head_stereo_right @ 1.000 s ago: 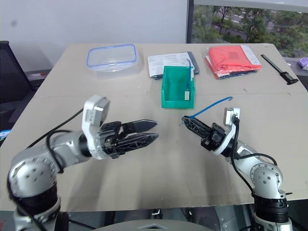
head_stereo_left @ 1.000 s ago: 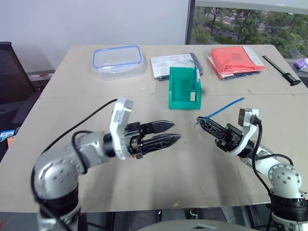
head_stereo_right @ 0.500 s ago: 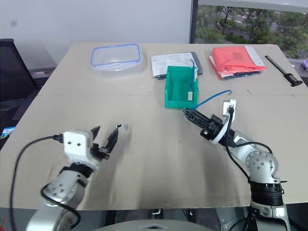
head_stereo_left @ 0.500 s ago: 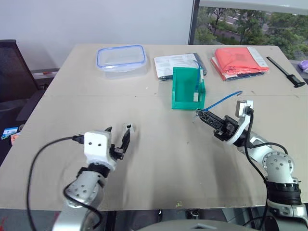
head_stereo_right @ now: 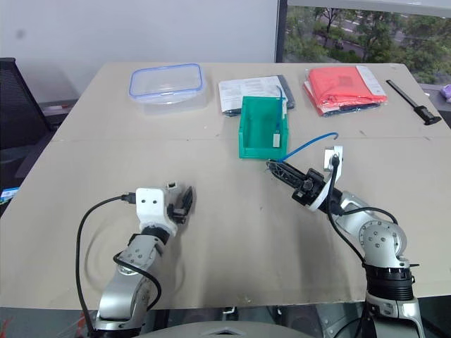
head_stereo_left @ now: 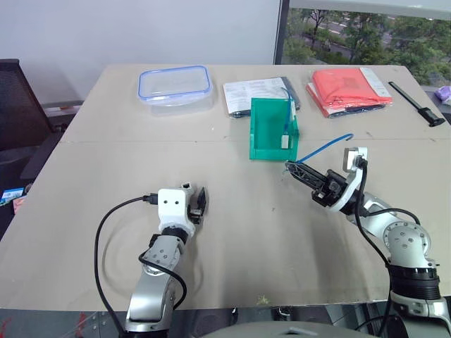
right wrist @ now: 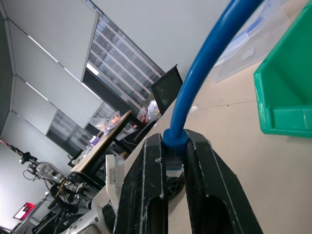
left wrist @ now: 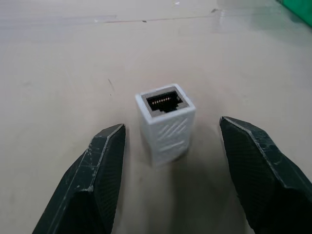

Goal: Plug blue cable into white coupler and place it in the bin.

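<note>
The white coupler (left wrist: 165, 126) stands upright on the tan table, dark socket facing up, between the fingers of my left gripper (head_stereo_left: 196, 199), which is open and touches nothing. My right gripper (head_stereo_left: 289, 167) is shut on the blue cable (head_stereo_left: 328, 146) near its plug end (right wrist: 173, 168). It hovers just in front of the right side of the green bin (head_stereo_left: 271, 130). From the fingertips the cable arcs back to the right, above the table. Another blue cable with a white block (head_stereo_left: 285, 134) leans inside the bin.
At the table's far side lie a clear container with a blue-rimmed lid (head_stereo_left: 175, 86), printed papers (head_stereo_left: 257, 95), a red packet (head_stereo_left: 350, 88) and a black caliper (head_stereo_left: 417, 102). Open tabletop lies between the two grippers.
My left arm has swung down from mid-air, and its open gripper now sits low around the coupler. The right gripper moved slightly toward the bin with the cable, then held still.
</note>
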Action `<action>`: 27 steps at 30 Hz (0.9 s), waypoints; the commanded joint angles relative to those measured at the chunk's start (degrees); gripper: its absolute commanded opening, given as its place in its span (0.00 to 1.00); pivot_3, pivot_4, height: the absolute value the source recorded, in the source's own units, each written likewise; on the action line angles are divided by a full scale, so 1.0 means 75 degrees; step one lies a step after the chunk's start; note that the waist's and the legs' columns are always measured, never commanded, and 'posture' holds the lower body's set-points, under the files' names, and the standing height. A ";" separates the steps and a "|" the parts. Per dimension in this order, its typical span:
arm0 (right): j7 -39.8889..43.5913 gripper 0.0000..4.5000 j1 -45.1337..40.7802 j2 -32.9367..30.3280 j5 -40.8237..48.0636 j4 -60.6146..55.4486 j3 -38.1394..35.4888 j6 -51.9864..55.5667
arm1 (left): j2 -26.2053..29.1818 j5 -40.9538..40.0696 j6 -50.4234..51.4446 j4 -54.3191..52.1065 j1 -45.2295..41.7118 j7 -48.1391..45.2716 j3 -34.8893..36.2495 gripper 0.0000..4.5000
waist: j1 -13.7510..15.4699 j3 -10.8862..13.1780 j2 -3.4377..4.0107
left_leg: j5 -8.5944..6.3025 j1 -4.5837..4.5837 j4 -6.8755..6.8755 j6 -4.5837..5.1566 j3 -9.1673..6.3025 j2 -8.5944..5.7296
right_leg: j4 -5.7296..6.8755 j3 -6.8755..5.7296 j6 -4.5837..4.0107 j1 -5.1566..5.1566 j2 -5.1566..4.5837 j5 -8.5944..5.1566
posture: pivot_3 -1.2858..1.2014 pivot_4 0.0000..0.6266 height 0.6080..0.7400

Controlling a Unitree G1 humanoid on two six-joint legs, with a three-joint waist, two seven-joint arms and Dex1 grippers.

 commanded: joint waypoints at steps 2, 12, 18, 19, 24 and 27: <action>-0.0021 0.00 0.0004 0.0087 0.0059 -0.0302 -0.0142 -0.0125 | -0.0194 0.0346 -0.0494 0.0195 -0.0099 0.0250 -0.0026 0.70 | 0.0002 0.0000 -0.0001 | 0.0000 0.0000 0.0000 0.0000 0.0000 0.0000 | 0.0000 0.0000 0.0001 0.0001 0.0000 0.0001 | 0.52 0.24 0.97; -0.0109 0.00 0.0030 0.0187 -0.0017 -0.0431 -0.0103 -0.0150 | -0.0201 0.0297 -0.0806 0.0747 -0.0451 -0.0055 0.0106 0.13 | 0.0001 0.0000 -0.0001 | 0.0000 0.0000 0.0000 0.0000 -0.0002 0.0000 | 0.0000 -0.0005 0.0004 0.0001 0.0003 0.0002 | 0.52 0.24 0.97; 0.0512 0.00 -0.0217 -0.0401 -0.1092 -0.0613 0.0535 -0.0433 | 0.1178 -0.0532 -0.1209 0.1608 -0.1520 -0.3161 -0.0545 0.13 | 0.0008 0.0000 0.0002 | 0.0001 0.0003 0.0001 0.0000 -0.0004 -0.0002 | 0.0007 -0.0025 -0.0004 0.0001 0.0030 -0.0003 | 0.52 0.24 0.97; 0.0651 0.00 -0.0312 -0.0493 -0.1392 -0.0604 0.0725 -0.0592 | 0.1486 -0.0700 -0.1277 0.1778 -0.1760 -0.3921 -0.0760 0.13 | -0.0001 0.0000 0.0002 | 0.0001 0.0003 0.0002 0.0000 0.0002 -0.0001 | 0.0007 -0.0039 -0.0008 -0.0001 0.0037 -0.0005 | 0.52 0.24 0.97; 0.1804 0.00 -0.0686 -0.1210 -0.3377 -0.0569 0.1971 -0.1909 | 0.2519 -0.1105 -0.1708 0.3013 -0.3060 -0.7272 -0.1900 0.13 | -0.0007 0.0000 0.0002 | 0.0000 0.0000 0.0003 0.0002 0.0016 -0.0004 | 0.0001 -0.0031 -0.0006 -0.0005 0.0041 -0.0004 | 0.52 0.24 0.97; 0.2284 0.00 -0.0920 -0.1490 -0.4171 -0.0394 0.2447 -0.2521 | 0.2461 -0.1091 -0.2208 0.4204 -0.3928 -0.8663 -0.2405 0.13 | 0.0008 0.0000 0.0002 | -0.0001 -0.0001 0.0003 0.0004 0.0012 -0.0003 | -0.0001 -0.0036 0.0004 -0.0004 0.0046 -0.0002 | 0.52 0.24 0.97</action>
